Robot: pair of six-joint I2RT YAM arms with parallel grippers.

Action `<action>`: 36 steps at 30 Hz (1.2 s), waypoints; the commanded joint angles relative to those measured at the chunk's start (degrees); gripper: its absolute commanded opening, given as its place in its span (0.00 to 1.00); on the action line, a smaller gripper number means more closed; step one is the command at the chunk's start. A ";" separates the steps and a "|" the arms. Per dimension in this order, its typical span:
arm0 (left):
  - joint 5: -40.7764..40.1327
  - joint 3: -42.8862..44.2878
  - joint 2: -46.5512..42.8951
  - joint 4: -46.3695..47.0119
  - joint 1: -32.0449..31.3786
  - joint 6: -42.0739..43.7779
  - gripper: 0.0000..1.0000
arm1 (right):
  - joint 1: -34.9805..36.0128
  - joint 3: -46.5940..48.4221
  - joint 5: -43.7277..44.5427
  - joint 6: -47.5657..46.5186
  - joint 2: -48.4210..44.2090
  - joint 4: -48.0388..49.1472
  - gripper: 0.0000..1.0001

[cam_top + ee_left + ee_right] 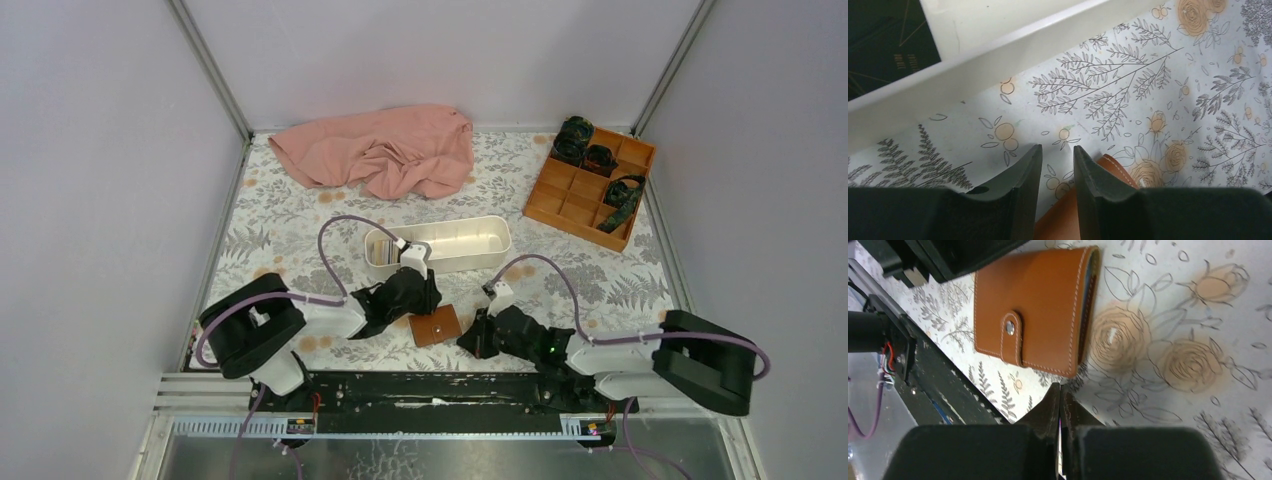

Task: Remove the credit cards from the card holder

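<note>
Brown leather square card holder (1033,305) lies fastened; we hover our left gripper (1057,155), narrowly parted, above its far edge, right gripper (1060,395) pinched closed beside it, likely bracing.

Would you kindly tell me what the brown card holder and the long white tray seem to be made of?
The square brown card holder looks like smooth leather, real or imitation: pale stitching along its edges and a shiny snap. The long white oval tray seems hard, matte plastic: thin, uniform walls with rounded corners.
</note>
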 commanded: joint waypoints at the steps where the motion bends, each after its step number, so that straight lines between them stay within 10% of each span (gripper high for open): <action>1: -3.13 -2.49 -2.04 -4.04 0.52 1.27 0.38 | 0.42 0.60 2.28 1.51 8.07 6.93 0.00; 36: -3.42 -16.82 -14.79 -3.20 -7.05 -12.31 0.36 | -12.65 14.49 -2.70 -9.23 18.13 4.44 0.00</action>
